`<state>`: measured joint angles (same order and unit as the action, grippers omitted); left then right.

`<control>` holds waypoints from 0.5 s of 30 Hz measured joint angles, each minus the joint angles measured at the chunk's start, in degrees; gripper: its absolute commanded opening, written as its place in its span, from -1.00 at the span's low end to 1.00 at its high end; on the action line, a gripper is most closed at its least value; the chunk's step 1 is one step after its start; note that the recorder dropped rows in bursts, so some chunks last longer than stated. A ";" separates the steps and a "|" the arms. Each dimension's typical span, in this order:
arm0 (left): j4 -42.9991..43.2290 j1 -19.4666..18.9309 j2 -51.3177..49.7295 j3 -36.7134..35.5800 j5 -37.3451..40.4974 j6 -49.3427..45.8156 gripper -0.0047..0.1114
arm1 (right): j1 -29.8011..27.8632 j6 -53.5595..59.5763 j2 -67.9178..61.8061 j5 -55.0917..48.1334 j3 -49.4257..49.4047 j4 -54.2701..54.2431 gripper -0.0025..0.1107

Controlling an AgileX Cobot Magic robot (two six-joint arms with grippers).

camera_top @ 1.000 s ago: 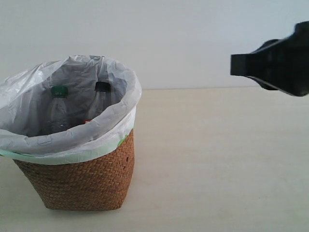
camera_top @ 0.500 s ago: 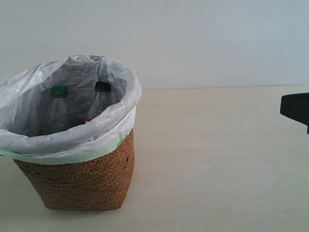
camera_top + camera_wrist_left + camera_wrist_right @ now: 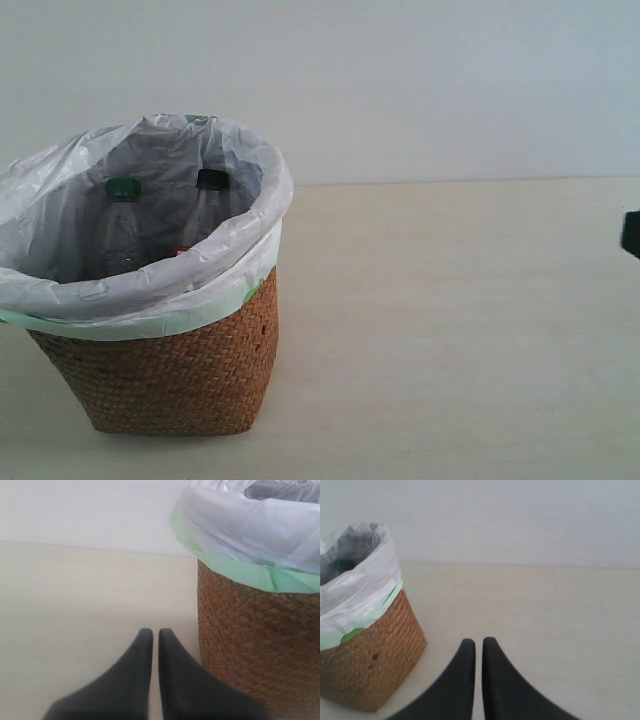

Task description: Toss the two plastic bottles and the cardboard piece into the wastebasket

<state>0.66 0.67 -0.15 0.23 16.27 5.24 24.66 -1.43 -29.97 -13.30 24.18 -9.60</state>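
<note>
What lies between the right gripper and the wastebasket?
Nothing. In the right wrist view, only bare table top shows between the right gripper and the wastebasket.

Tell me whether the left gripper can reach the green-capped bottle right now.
Probably not directly: the left gripper, shut, sits low beside the wastebasket wall, while the green-capped bottle stands inside. It would have to rise over the rim.

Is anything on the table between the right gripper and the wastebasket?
Nothing visible does. Only bare table lies between the right gripper and the wastebasket. The green-capped bottle and the black-capped bottle already stand inside it. The cardboard piece is not in sight.
</note>
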 measured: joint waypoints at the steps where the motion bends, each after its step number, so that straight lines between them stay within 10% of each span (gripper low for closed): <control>1: 0.00 0.00 0.00 0.00 0.00 0.00 -0.85 | -2.17 0.00 4.32 3.00 -3.83 -0.83 -0.93; 15: 0.00 0.00 0.00 0.00 0.00 0.00 -0.85 | -10.97 -2.71 27.51 9.25 -23.88 -1.70 -0.93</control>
<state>0.66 0.67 -0.15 0.23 16.27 5.24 13.69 -4.14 -2.46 -4.05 0.30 -11.29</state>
